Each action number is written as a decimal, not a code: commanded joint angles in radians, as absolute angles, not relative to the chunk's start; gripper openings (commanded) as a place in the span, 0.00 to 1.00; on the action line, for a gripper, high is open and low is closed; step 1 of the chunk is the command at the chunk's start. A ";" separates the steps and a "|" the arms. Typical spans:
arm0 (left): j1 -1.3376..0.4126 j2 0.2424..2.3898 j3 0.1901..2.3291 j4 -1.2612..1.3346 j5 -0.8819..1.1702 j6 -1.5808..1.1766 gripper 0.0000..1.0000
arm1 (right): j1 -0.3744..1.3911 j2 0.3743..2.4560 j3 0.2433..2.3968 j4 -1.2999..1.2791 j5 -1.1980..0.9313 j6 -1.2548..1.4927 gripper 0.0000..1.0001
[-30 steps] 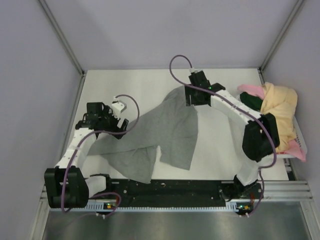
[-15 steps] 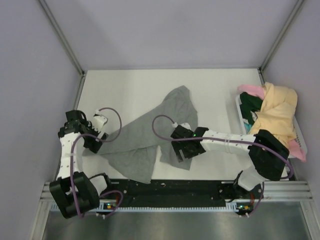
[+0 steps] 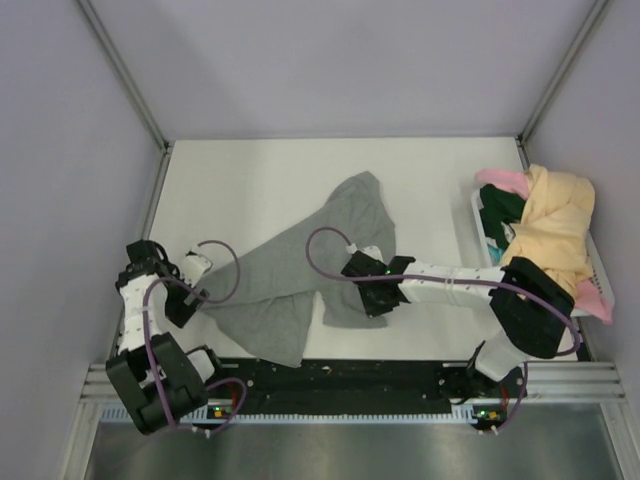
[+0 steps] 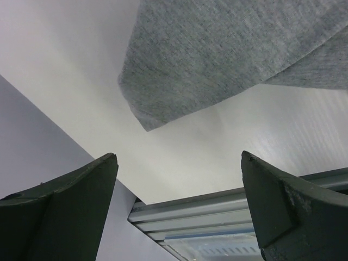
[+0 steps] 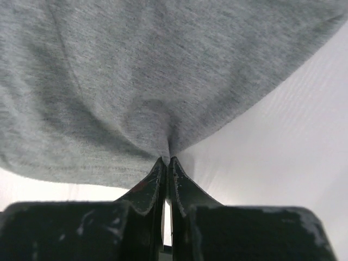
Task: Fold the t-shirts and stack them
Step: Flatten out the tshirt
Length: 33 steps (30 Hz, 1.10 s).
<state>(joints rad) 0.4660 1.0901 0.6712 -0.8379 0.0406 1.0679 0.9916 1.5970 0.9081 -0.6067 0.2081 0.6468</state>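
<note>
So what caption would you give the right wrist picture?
Right hand pinching a fold of the heather grey t-shirt over the white table.

Your grey t-shirt (image 3: 270, 275) sprawls crumpled at centre — pale yellow, pink and dark green t-shirts (image 3: 560, 215) lie heaped at right

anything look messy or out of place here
Yes. The grey t-shirt lies bunched and slanted across the table, its lower part doubled over, not flat. The right gripper pinches a pucker of it; the left gripper is open, holding nothing. The other t-shirts sit in a loose, unfolded heap at the right edge.
</note>
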 commanded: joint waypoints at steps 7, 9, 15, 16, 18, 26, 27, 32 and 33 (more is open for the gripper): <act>0.500 1.199 0.649 -0.718 0.166 1.194 0.94 | 0.911 1.316 0.972 -0.580 0.290 0.546 0.00; 0.506 1.239 0.655 -0.686 0.167 1.181 0.91 | 0.893 1.309 0.989 -0.580 0.281 0.529 0.00; 0.528 1.383 0.681 -0.600 0.173 1.170 0.81 | 0.848 1.275 1.038 -0.580 0.307 0.476 0.00; 0.535 1.397 0.693 -0.606 0.182 1.167 0.73 | 0.839 1.261 1.046 -0.581 0.313 0.465 0.00; 0.546 1.399 0.722 -0.633 0.218 1.158 0.52 | 0.821 1.232 1.074 -0.584 0.322 0.434 0.00; 0.549 1.166 0.963 -0.873 0.385 1.106 0.00 | 0.810 1.140 1.382 -0.696 0.494 0.212 0.00; 0.546 1.142 1.012 -0.906 0.415 1.098 0.00 | 0.811 1.135 1.449 -0.716 0.512 0.171 0.00; 0.537 1.134 1.384 -1.070 0.550 1.005 0.00 | 0.811 1.115 1.785 -0.768 0.558 0.006 0.00; 0.537 1.138 1.467 -1.107 0.580 0.990 0.00 | 0.811 1.112 1.839 -0.772 0.554 -0.030 0.00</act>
<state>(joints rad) 0.5385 1.1538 1.2213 -0.9581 0.4301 1.0664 0.8196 1.1805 1.6176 -0.7368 0.4671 0.1516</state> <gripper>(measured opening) 0.014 0.009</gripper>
